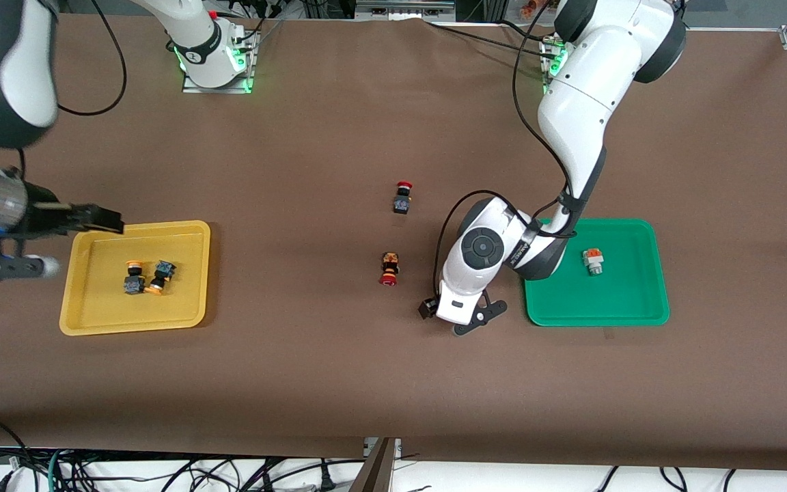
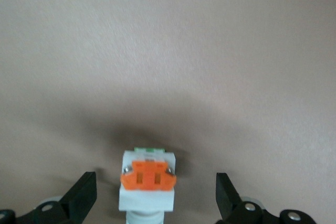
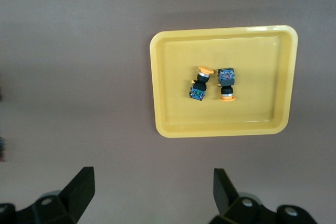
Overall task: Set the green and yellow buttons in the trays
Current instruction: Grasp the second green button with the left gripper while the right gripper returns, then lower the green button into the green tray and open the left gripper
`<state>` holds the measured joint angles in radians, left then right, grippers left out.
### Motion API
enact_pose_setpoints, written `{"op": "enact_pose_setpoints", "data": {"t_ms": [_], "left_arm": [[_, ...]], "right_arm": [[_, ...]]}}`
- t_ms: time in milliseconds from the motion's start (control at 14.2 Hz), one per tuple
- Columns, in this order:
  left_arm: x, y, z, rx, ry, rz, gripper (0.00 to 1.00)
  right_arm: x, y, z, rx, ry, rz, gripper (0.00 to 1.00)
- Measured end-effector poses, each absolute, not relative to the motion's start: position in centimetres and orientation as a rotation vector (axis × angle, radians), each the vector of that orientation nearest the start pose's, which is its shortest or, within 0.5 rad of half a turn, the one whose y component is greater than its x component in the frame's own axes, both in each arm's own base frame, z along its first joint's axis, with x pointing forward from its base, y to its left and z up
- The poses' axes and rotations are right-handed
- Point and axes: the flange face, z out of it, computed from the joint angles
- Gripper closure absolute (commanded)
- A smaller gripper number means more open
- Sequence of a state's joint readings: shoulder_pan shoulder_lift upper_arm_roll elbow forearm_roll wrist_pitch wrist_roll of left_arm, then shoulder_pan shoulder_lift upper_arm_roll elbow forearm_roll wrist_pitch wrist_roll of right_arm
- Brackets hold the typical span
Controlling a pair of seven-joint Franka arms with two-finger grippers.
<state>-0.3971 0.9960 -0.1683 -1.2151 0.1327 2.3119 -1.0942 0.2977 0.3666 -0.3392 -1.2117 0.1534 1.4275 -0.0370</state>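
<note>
Two grippers here, both with jaws spread wide. The left gripper [image 2: 156, 203] sits low over the brown surface [image 1: 339, 383] with a white-grey button [image 2: 147, 182] right between its fingers [image 2: 84, 195], orange block on top, greenish tip poking out, not pinched. Just beside that gripper toward the left arm's end is the green tray [image 1: 639, 301], with the other white-grey button [image 1: 593, 261] lying in it. On its other flank, near it, a red-capped switch [image 1: 389, 268] lies on the surface, and a second red-capped switch [image 1: 402, 197] sits a bit further off.

The right gripper [image 3: 152, 195] hangs empty, up above the surface next to the yellow tray [image 3: 168, 77]. Both orange-yellow buttons [image 3: 200, 83] [image 3: 227, 83] lie side by side in that tray, out ahead of the gripper.
</note>
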Motion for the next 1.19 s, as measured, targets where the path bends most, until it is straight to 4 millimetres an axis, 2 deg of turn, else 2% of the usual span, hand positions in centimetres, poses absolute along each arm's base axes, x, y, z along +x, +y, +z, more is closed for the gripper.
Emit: {"op": "enact_pose_setpoints", "data": {"t_ms": [70, 141, 351, 492, 703, 843, 914, 1054, 1195], "left_arm": [[66.9, -37.5, 18.1, -3.139, -0.821, -0.089, 0.82], [66.9, -37.5, 18.1, -3.147, -0.784, -0.092, 1.0], [66.0, -38.0, 17.1, -3.125, -0.621, -0.125, 1.0], [65.6, -38.7, 17.3, -3.102, -0.527, -0.181, 1.0], [66.3, -37.6, 17.4, -3.086, -0.496, -0.205, 1.0], [67.3, -35.3, 18.3, -3.066, -0.426, -0.177, 1.0], [67.8, -33.6, 19.5, -3.047, -0.364, -0.143, 1.0], [68.3, -29.2, 22.8, -3.018, -0.188, -0.08, 1.0], [67.9, -23.2, 25.8, -3.02, -0.093, -0.012, 1.0]], "right_arm": [[63.1, 2.6, 58.5, -3.072, -0.036, 0.18, 0.0], [61.9, 2.1, 59.6, -3.062, -0.047, 0.171, 0.0], [58.7, 1.6, 61.8, -3.108, -0.084, 0.159, 0.0], [57.3, 1.0, 62.7, -3.113, -0.074, 0.145, 0.0], [56.5, 1.0, 62.5, -3.111, -0.079, 0.157, 0.0], [56.8, 1.4, 61.6, -3.113, -0.09, 0.175, 0.0], [57.0, 1.5, 61.4, -3.114, -0.092, 0.178, 0.0], [57.2, 1.5, 61.2, -3.117, -0.092, 0.177, 0.0], [57.2, 1.4, 61.2, -3.122, -0.092, 0.176, 0.0]]}}
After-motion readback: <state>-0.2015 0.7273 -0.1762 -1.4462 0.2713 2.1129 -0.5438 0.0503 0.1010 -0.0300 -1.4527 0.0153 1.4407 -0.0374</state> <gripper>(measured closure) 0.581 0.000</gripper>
